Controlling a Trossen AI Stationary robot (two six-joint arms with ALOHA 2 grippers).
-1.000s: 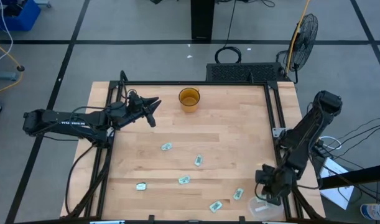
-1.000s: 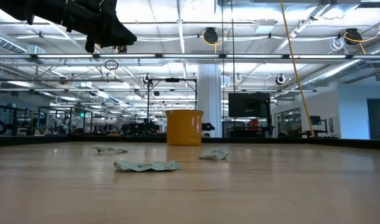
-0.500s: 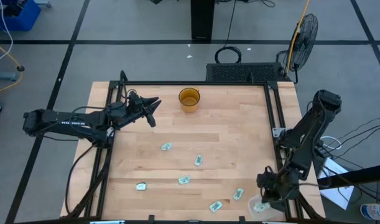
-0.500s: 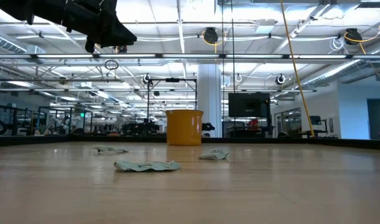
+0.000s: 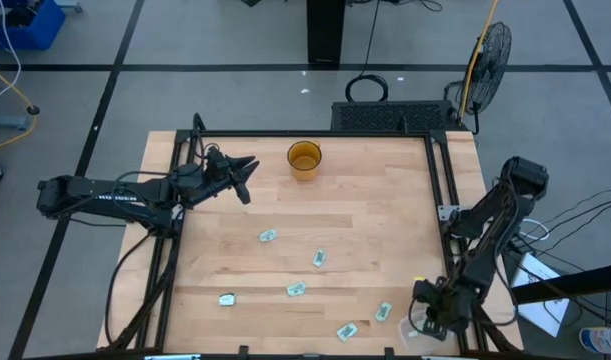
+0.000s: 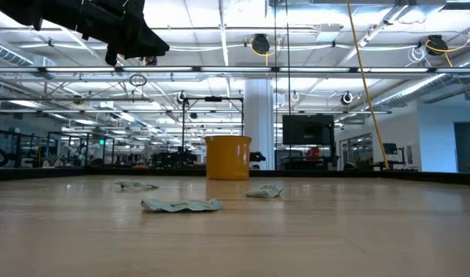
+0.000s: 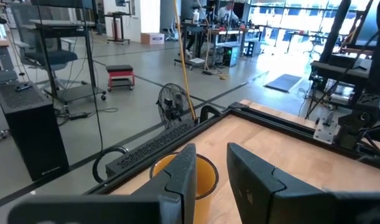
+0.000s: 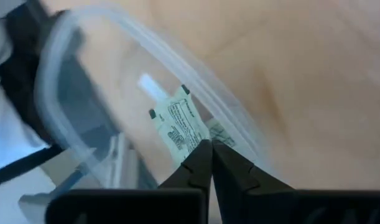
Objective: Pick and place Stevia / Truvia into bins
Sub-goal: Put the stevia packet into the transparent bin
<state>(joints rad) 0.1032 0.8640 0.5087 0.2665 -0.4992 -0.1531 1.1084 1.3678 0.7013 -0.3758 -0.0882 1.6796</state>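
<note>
Several pale green and white Stevia sachets (image 5: 319, 258) lie flat on the wooden table, some also in the low view (image 6: 181, 205). The amber cup (image 5: 304, 158) stands at the far middle. My right gripper (image 5: 426, 321) hovers at the near right corner over the clear round tub (image 5: 411, 331), shut on one sachet (image 8: 180, 123). My left gripper (image 5: 249, 178) waits open above the table's far left, its fingers pointing level at the cup (image 7: 205, 177). My right gripper pinches one end of the sachet (image 8: 199, 138) between its two fingertips, which slant down from above. The sachet is lifted clear. It sticks out beyond the fingertips over the inside of the tub, just within the rim (image 8: 146, 46).
Black rails (image 5: 440, 190) frame the table's sides. The clear tub sits right at the near right corner beside the table's edge. Bare wood lies between the cup and the scattered sachets.
My right gripper has sunk a little toward the clear tub at the near right corner and rolled about its own line.
</note>
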